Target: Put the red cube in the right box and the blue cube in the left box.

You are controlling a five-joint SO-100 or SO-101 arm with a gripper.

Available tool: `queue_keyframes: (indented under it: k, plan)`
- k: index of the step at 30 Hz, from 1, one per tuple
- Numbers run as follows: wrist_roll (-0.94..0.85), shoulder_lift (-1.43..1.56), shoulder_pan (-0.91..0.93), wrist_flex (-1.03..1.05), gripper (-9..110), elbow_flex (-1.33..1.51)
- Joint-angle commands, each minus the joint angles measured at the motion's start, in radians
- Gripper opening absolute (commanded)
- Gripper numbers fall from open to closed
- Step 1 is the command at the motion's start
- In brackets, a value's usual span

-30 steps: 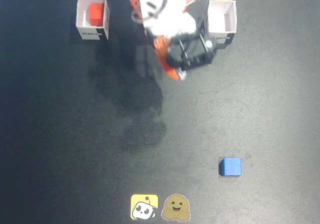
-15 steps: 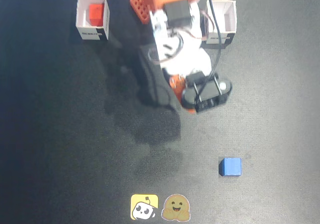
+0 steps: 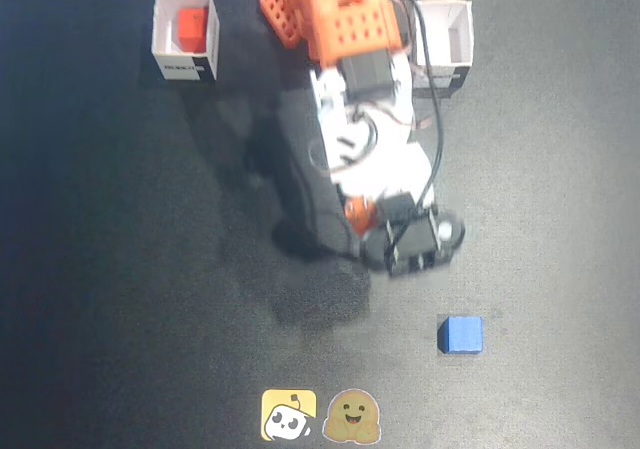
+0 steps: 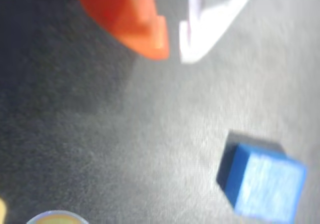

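The blue cube (image 3: 461, 334) sits on the dark bench (image 3: 120, 269), low down on the right in the fixed view, with nothing touching it. The red cube (image 3: 191, 27) already lies inside the white box at the top left (image 3: 184, 66) of that view. The other white box (image 3: 443, 74), at the top right, looks empty.

The pincer (image 4: 172, 47) hangs above the bench, near the blue cube but apart from it. In the wrist view its orange finger (image 4: 132, 19) and white finger (image 4: 210, 24) stand close, with only a thin gap at the tips. They hold nothing, so the pincer is almost closed and empty.

The blue cube looks small, hard and light, with flat smooth sides. It probably will not squash or break. A good hold would be on two opposite flat sides, near the middle, so it does not slip or twist out.

It has no long side, since all its faces are the same. It lies flat on one face. In the fixed view its edges run nearly straight with the picture. In the wrist view it looks turned a little, so the pincer may need to line up and open wider first.
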Motion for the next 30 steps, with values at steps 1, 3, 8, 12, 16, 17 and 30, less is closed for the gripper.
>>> queue_keyframes:
  k: [1, 3, 8, 12, 16, 17, 30]
  plan:
    - [0.032, -0.055, -0.008, 0.006, 0, -0.106]
    - [0.064, -0.114, -0.020, 0.034, 0, -0.166]
    - [0.147, -0.193, -0.055, 0.044, 0, -0.242]
    - [0.178, -0.253, -0.066, 0.046, 0, -0.295]
    - [0.210, -0.318, -0.074, 0.100, 0, -0.385]
    - [0.216, -0.330, -0.077, 0.106, 0, -0.402]
    - [0.318, -0.505, -0.118, 0.196, 1, -0.623]
